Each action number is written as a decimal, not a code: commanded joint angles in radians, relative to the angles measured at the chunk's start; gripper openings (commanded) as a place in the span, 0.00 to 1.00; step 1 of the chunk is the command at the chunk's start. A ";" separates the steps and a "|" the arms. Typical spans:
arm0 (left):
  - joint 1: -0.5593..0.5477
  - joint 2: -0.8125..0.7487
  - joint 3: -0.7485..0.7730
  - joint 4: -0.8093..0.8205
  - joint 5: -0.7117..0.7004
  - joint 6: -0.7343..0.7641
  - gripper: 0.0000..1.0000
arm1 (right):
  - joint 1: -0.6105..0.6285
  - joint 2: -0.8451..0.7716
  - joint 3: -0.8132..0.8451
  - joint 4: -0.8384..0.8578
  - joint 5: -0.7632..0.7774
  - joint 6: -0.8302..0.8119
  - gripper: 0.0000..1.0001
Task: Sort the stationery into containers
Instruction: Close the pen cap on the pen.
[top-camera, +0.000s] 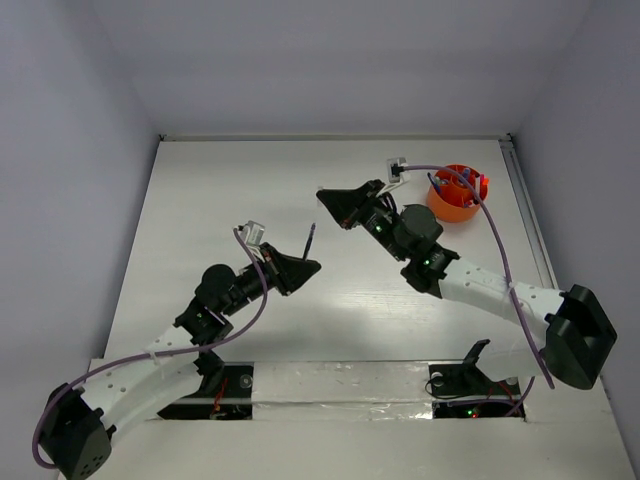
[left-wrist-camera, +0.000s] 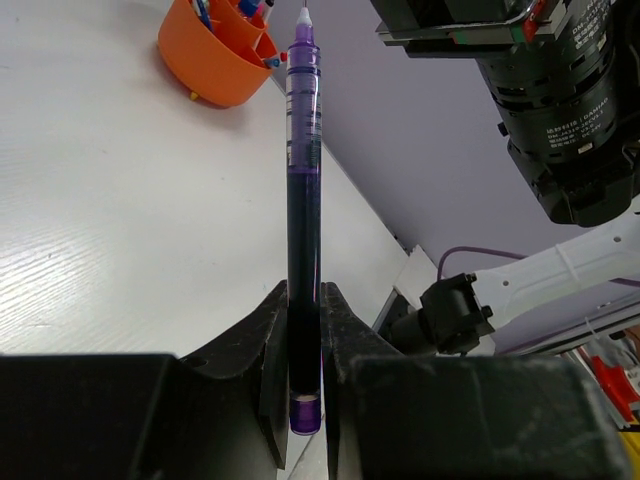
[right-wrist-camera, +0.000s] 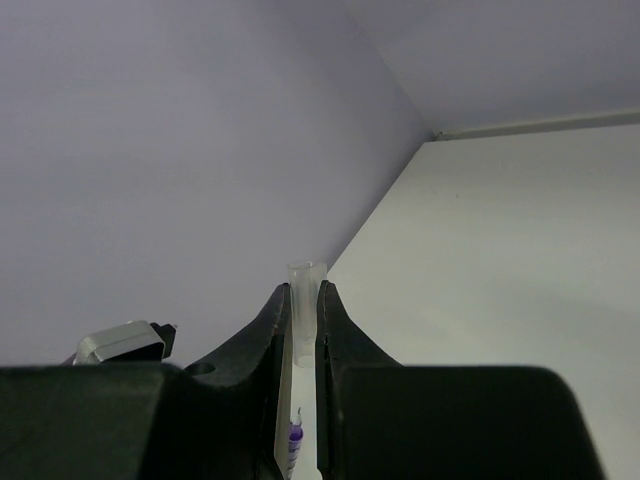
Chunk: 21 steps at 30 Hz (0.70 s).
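Left gripper (left-wrist-camera: 304, 310) clamps the purple pen (left-wrist-camera: 303, 180) by its tail, tip bare; right gripper (right-wrist-camera: 303, 305) pinches a clear cap (right-wrist-camera: 306, 275) — both above the mid-tabletop (top-camera: 250, 180), orange cup (top-camera: 452, 207) at its far right corner. Capping off-axis could lever the thinly held pen loose.

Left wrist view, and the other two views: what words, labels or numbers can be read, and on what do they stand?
Black motor housing on the right arm: white printed lines, too small to read.
Purple pen in the left pincer: faint marks on the clear barrel, blurred.
Clear cap in the right pincer: no text.
Orange cup: no text.
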 joint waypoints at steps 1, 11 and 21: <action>-0.006 -0.002 0.039 0.054 -0.012 0.027 0.00 | 0.007 -0.002 -0.002 0.075 -0.019 0.017 0.00; -0.006 0.014 0.068 0.049 -0.035 0.044 0.00 | 0.007 0.019 -0.006 0.088 -0.057 0.010 0.00; -0.006 0.032 0.088 0.051 -0.034 0.058 0.00 | 0.007 0.024 -0.004 0.082 -0.065 0.004 0.00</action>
